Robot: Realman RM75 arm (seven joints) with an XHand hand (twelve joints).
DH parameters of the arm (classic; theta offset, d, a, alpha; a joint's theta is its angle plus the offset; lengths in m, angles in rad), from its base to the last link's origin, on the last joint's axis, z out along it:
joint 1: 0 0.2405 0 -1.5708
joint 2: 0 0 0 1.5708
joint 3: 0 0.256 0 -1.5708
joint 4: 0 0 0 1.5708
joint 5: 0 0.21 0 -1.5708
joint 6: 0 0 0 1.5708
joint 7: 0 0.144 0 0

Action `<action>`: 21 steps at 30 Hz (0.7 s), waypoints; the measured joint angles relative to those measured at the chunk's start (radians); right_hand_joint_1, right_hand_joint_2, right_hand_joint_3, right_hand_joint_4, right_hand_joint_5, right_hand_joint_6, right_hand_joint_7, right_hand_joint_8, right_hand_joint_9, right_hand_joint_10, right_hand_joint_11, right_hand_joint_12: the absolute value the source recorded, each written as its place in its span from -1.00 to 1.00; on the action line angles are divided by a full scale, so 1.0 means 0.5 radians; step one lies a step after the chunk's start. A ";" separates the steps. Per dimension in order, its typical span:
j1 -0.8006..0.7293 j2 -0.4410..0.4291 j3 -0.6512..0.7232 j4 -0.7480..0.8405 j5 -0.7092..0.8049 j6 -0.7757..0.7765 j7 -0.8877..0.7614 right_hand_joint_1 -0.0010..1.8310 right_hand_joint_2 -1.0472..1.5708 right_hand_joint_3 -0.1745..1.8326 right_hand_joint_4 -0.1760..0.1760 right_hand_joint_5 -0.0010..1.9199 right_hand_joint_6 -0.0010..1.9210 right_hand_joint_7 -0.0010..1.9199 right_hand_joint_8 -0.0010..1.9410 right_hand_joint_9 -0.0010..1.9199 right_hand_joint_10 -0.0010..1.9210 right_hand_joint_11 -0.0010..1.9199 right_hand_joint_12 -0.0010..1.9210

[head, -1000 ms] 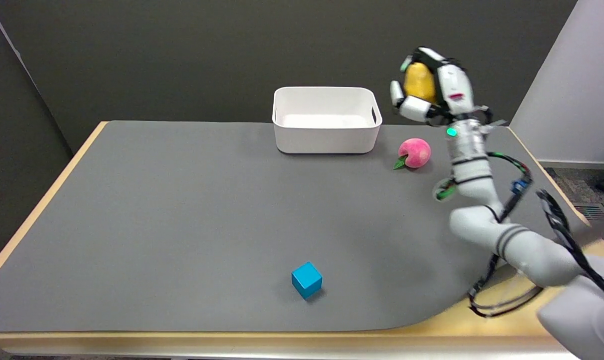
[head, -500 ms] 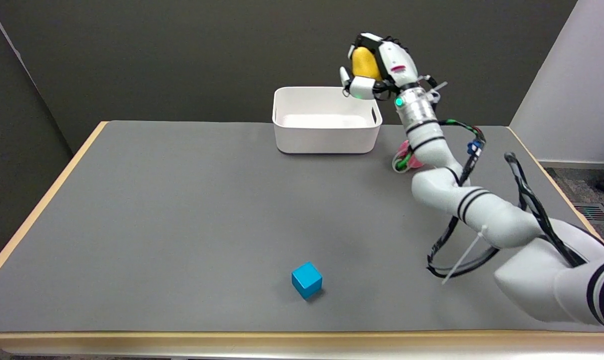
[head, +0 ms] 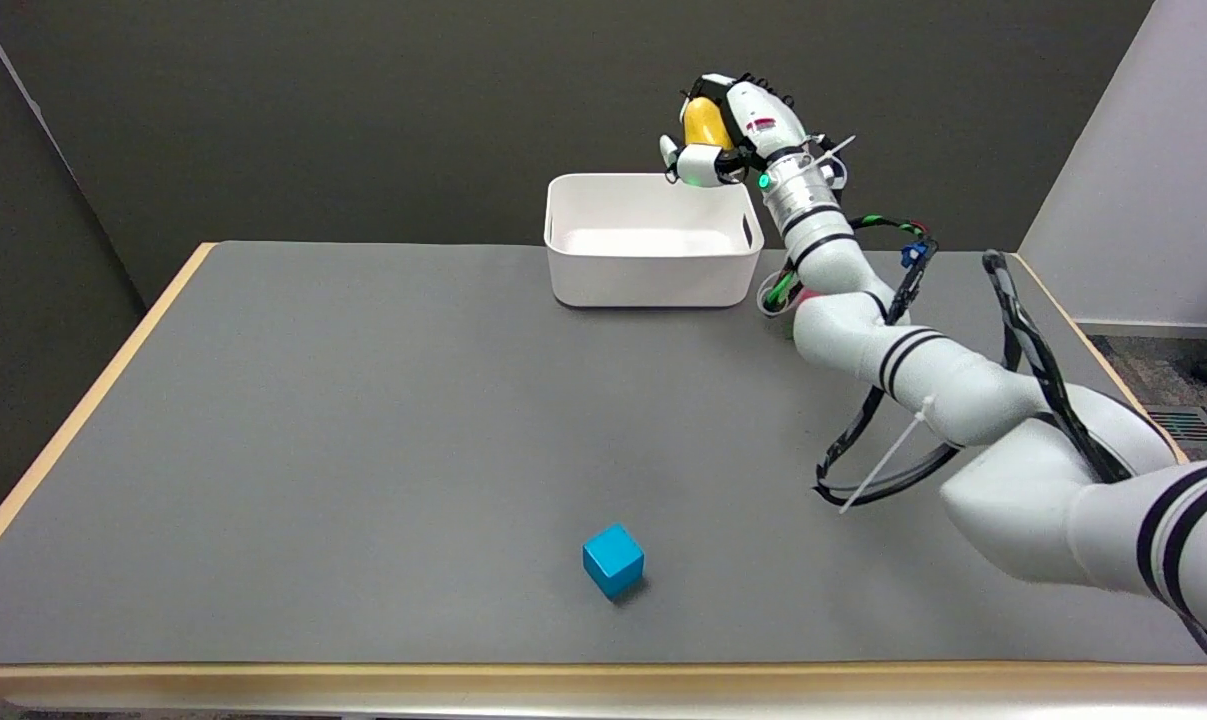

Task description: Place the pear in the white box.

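Observation:
My right hand holds the yellow pear in the air, its fingers wrapped around the fruit. The hand hangs above the right rear part of the white box, which stands open and empty at the back of the grey mat. Only the pear's upper left side shows between the fingers. The right arm stretches in from the lower right across the mat.
A blue cube lies near the front edge of the mat. A pink peach, mostly hidden behind my forearm, sits right of the box. Loose cables hang under the arm. The wooden table edge runs along the left.
My right hand has carried the pear leftward and slightly up, from right of the box to above its right rear part. The forearm now covers the peach.

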State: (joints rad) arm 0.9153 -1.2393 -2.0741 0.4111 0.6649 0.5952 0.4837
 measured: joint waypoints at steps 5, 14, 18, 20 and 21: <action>0.065 -0.038 -0.005 -0.083 0.080 -0.054 -0.063 -0.08 0.63 -0.07 -0.35 -0.45 1.00 -0.77 1.00 -0.53 1.00 -1.00 1.00; 0.123 -0.078 -0.018 -0.140 0.156 -0.137 -0.095 0.04 0.58 -0.23 -0.33 -0.30 0.69 -0.26 0.64 -0.19 0.72 -0.89 1.00; 0.130 -0.086 -0.024 -0.138 0.183 -0.187 -0.077 -0.52 0.37 0.16 0.49 -0.62 -0.21 -0.57 -0.49 -0.69 -0.21 -0.84 0.36; 0.130 -0.089 -0.026 -0.129 0.194 -0.220 -0.047 -0.60 0.33 0.19 0.50 -0.78 -0.46 -0.80 -0.68 -0.91 -0.48 -1.00 -0.01; 0.130 -0.090 -0.027 -0.124 0.202 -0.242 -0.027 -0.62 0.31 0.18 0.52 -0.83 -0.51 -0.87 -0.72 -0.94 -0.62 -1.00 -0.16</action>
State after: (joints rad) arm 0.9804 -1.2842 -2.0874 0.3490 0.7658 0.4742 0.4701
